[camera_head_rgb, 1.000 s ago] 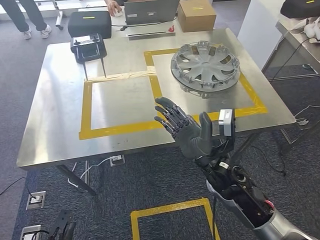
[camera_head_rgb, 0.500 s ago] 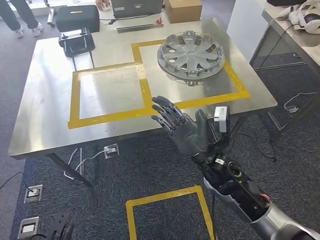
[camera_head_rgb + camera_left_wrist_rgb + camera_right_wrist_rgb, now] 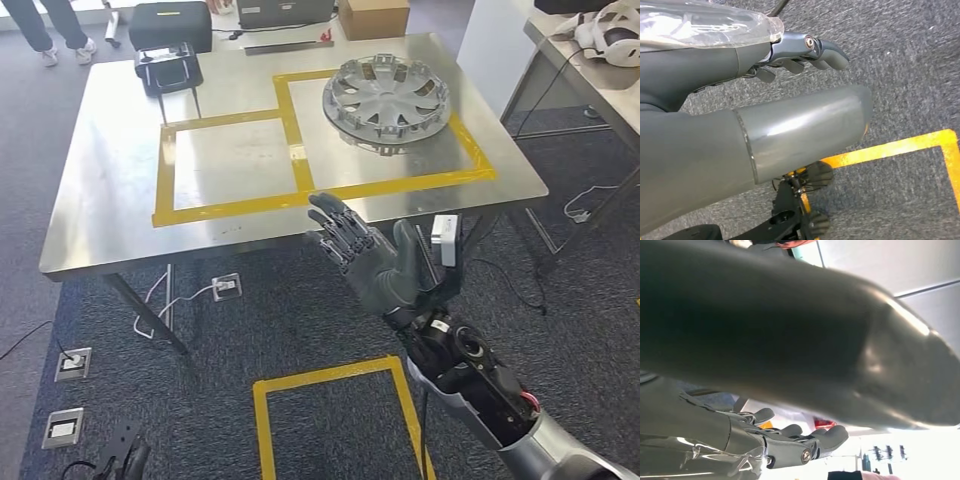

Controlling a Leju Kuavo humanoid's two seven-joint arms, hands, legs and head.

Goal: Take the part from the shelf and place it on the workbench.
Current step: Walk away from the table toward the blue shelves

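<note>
The part, a silver wheel cover [image 3: 386, 100], lies flat on the steel workbench [image 3: 113, 180], inside the right-hand square of yellow tape [image 3: 294, 150]. My right hand [image 3: 370, 262] is raised palm up just off the bench's near edge, short of the wheel cover, with its fingers spread and nothing in it. In the right wrist view the thick thumb [image 3: 798, 340] and dark fingers [image 3: 821, 440] hold nothing. My left hand [image 3: 791, 110] hangs over the grey carpet, its fingers [image 3: 825, 52] loosely out and holding nothing.
A black case [image 3: 169, 25], a black device on legs [image 3: 169, 72], a laptop [image 3: 285, 12] and a cardboard box [image 3: 373, 17] stand at the bench's far side. A person's legs [image 3: 30, 25] are at the far left. Another table [image 3: 589, 70] stands at the right. A yellow tape square [image 3: 332, 410] marks the floor.
The whole picture has shifted, so the camera has moved and the bench now lies a little farther off. My right hand keeps its raised, spread pose. The wheel cover stays in its square.
</note>
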